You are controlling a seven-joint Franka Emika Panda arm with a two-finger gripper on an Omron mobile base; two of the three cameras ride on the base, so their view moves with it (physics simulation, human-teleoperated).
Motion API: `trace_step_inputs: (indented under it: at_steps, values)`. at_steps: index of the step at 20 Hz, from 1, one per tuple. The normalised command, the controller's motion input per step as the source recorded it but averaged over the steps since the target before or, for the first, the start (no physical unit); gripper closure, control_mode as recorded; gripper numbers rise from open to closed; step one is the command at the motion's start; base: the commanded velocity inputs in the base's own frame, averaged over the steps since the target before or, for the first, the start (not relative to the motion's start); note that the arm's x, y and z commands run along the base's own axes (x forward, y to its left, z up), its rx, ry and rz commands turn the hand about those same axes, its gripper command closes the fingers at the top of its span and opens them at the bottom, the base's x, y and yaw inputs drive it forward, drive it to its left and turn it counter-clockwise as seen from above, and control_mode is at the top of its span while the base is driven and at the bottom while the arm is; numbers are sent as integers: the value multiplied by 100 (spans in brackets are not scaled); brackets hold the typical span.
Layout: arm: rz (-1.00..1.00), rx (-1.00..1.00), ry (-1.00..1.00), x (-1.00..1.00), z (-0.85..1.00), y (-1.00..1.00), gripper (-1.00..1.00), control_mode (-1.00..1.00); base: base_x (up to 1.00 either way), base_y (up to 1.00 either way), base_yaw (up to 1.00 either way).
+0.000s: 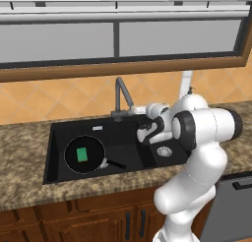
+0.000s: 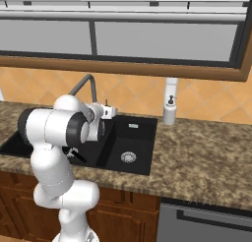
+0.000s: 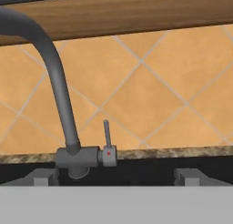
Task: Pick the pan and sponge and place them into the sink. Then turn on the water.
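Pan (image 1: 84,155): in the wide left basin of the sink (image 1: 59,133), handle toward the divider.
Sponge (image 1: 82,154): flat on the pan — both items placed.
Water: none visible; tap not yet on, by judgement.
Fingers (image 3: 120,176): spread wide, holding nothing.
Key relation: faucet (image 3: 59,95) lever (image 3: 107,135) stands upright, straight ahead of the fingers, slightly left of centre.
Hidden: arm covers the gripper in both base views; gap to the lever unclear.
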Motion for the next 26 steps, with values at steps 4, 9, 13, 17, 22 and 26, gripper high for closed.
trace_step_inputs:
  at_steps: [4, 9, 13, 17, 22, 26]
  values:
    - [0, 0, -15, 23, -23, 0, -100, -100, 0, 0, 0]
    - [0, 0, -13, 16, -2, 0, -100, -100, 0, 0, 0]
    - [0, 0, -9, 16, 0, 1, -100, -100, 0, 0, 0]
    - [0, 0, -2, 7, 0, 0, -100, -100, 0, 0, 0]
    - [0, 0, 0, 3, -18, 0, -100, -100, 0, 0, 0]
    - [0, 0, -1, 0, -32, 0, -100, -100, 0, 0, 0]
